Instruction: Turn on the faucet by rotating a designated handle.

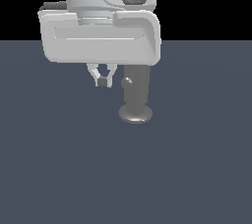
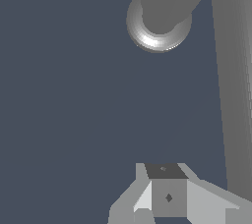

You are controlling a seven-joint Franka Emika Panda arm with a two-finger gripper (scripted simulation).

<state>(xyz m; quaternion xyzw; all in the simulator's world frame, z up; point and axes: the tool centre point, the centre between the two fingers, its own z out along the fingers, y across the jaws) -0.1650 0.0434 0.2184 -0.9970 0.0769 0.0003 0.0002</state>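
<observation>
The faucet (image 1: 138,93) is a grey upright cylinder on a flared disc base, partly hidden at the top by my white hand. The handle (image 1: 128,81) shows end-on as a small round knob on its upper part. My gripper (image 1: 102,80) hangs at the exterior view's left of the faucet, a small gap away, at handle height, with its fingers together and nothing between them. In the wrist view the faucet (image 2: 158,36) is seen from above, and the handle (image 2: 232,85) runs as a long grey rod beside my shut gripper (image 2: 168,196), not touching it.
A flat dark blue-grey floor (image 1: 59,169) lies all around the faucet. Nothing else stands on it.
</observation>
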